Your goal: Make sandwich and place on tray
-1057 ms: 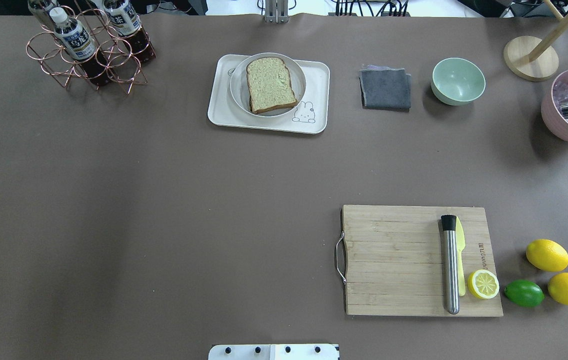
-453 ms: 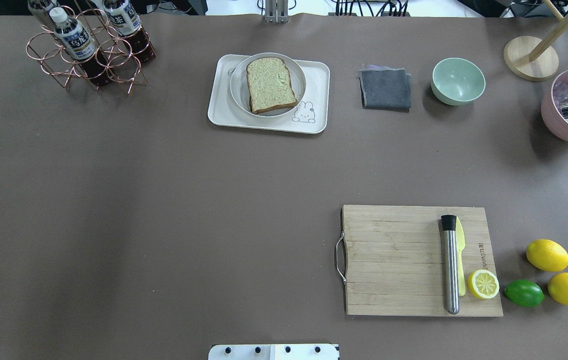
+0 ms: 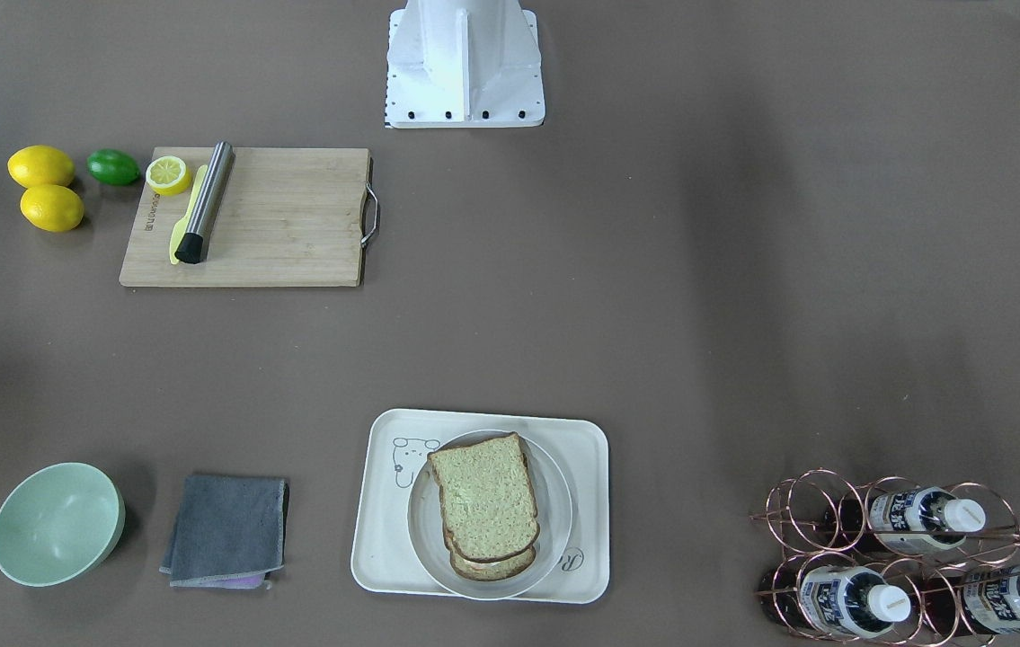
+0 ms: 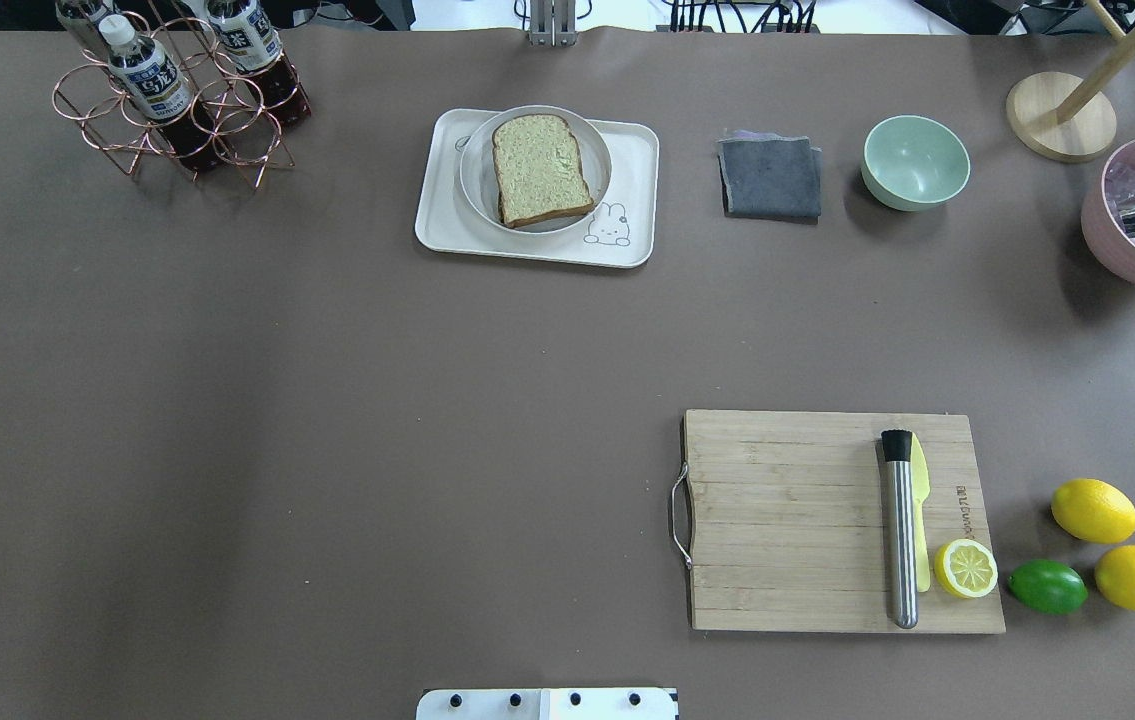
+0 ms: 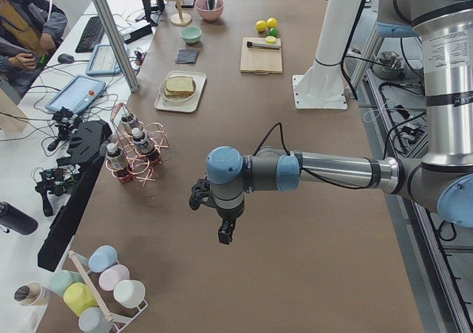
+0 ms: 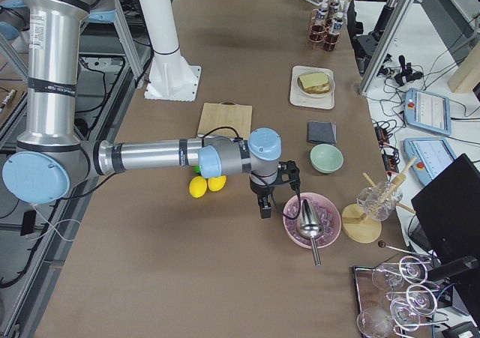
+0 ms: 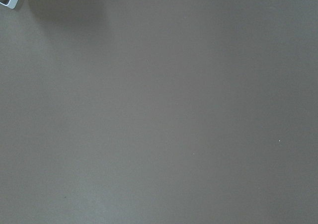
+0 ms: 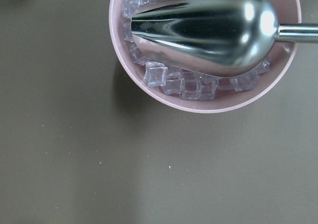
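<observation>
The sandwich (image 4: 540,168) shows as brown bread slices stacked on a round white plate (image 4: 475,170). The plate stands on the cream tray (image 4: 632,160) at the far middle of the table. The front-facing view shows two slices (image 3: 483,508) on the tray (image 3: 586,467); no egg is visible. My left gripper (image 5: 222,235) hangs over bare table far to the left of the tray. My right gripper (image 6: 264,207) hangs beside the pink bowl (image 6: 309,218) far to the right. Both show only in the side views, so I cannot tell whether they are open or shut.
A wooden cutting board (image 4: 787,520) holds a steel muddler (image 4: 899,530), a yellow knife and a lemon half (image 4: 965,568). Two lemons (image 4: 1093,510) and a lime lie to its right. A grey cloth (image 4: 770,178), green bowl (image 4: 915,160) and bottle rack (image 4: 177,100) stand along the far edge.
</observation>
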`<act>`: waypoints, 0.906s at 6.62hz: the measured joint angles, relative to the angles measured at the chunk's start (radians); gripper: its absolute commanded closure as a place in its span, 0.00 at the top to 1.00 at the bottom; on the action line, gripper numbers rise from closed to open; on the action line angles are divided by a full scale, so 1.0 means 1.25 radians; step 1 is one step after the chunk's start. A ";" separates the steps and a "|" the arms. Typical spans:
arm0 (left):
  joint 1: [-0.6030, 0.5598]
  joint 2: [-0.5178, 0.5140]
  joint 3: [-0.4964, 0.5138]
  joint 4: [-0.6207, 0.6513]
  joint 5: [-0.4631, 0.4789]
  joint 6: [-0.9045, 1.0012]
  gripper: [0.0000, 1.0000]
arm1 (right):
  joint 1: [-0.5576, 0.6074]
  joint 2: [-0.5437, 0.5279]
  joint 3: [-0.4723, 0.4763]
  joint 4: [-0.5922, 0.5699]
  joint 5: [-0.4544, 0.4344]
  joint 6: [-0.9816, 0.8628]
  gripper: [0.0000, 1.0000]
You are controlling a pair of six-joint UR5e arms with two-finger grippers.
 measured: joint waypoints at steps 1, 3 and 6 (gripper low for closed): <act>-0.002 0.001 0.000 0.000 0.002 0.001 0.97 | 0.000 0.000 0.000 0.000 0.000 0.000 1.00; -0.005 0.001 0.000 0.000 0.003 0.001 0.97 | 0.001 0.000 0.000 0.000 0.000 -0.001 1.00; -0.009 -0.001 -0.003 0.000 0.003 -0.001 0.97 | 0.000 0.001 0.000 0.001 0.000 -0.001 1.00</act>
